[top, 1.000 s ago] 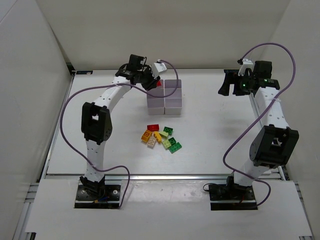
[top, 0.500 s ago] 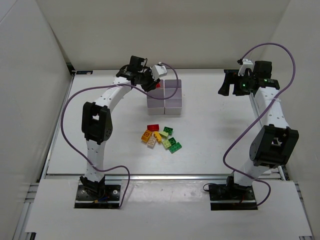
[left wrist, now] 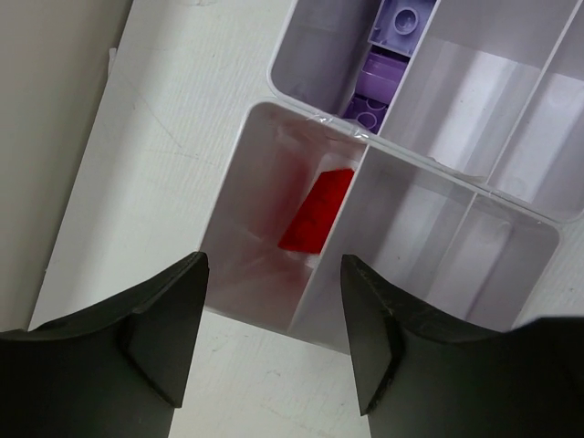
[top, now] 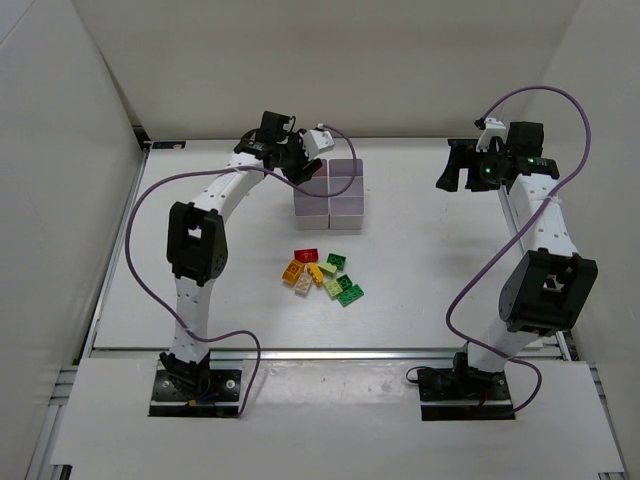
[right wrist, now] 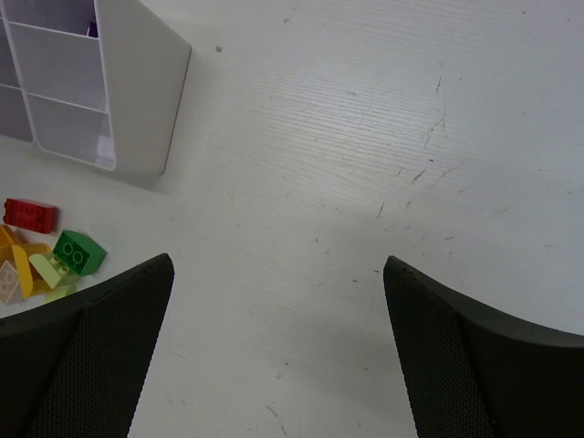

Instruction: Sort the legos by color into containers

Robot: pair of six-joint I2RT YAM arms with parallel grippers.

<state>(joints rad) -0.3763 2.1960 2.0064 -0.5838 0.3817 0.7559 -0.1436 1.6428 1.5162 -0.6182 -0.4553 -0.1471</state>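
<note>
My left gripper (top: 306,166) hovers over the far left corner of the containers (top: 331,194), open, with nothing between its fingers. A red lego (left wrist: 318,210) lies tilted in the bin right below the left gripper (left wrist: 274,319). Purple legos (left wrist: 388,55) sit in the neighbouring bin. The other bins of the containers (left wrist: 228,196) in this view hold nothing. The remaining legos (top: 321,274), red, orange, yellow, lime and green, lie in a loose pile on the table in front of the bins. My right gripper (top: 455,166) hangs open at the far right, well away from them.
In the right wrist view the right gripper (right wrist: 278,310) looks down on bare table, with the containers (right wrist: 137,91) at the upper left and a red lego (right wrist: 29,214) and a green lego (right wrist: 78,251) of the pile at the left edge. White walls enclose the table.
My left gripper has opened over the corner bin; the red lego seen at its tips earlier now lies in that bin. The right arm has not moved.
</note>
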